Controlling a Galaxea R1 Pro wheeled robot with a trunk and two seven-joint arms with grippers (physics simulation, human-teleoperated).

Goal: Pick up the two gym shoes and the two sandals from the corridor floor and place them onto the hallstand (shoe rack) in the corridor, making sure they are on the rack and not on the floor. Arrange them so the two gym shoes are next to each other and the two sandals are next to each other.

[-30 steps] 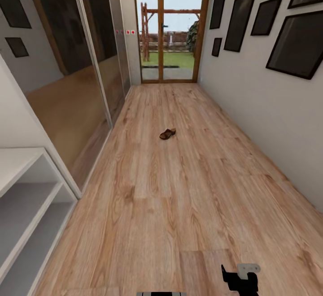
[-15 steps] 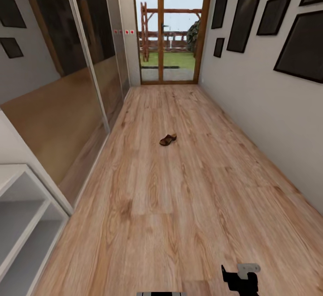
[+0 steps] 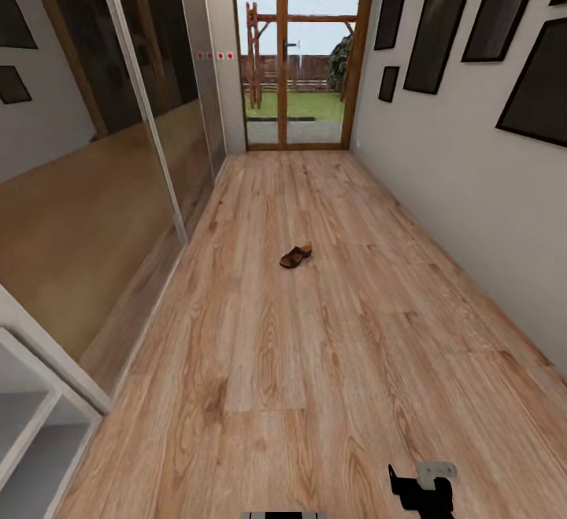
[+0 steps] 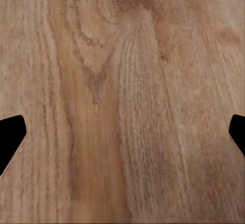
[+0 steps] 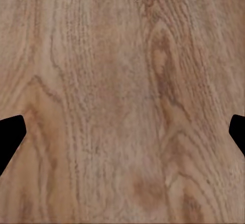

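One sandal (image 3: 296, 256), dark brown with a tan footbed and a thick sole, lies alone on the floor (image 3: 339, 346) near the middle of the corridor, sole down and turned at a slant. The floor is light brown wood-grain planking. A corner of the pale shoe rack (image 3: 35, 424), with open shelves, stands against the left wall.

glass garden door (image 3: 298, 54), dark picture frames (image 3: 437, 35), mirrored wardrobe doors (image 3: 118, 133)
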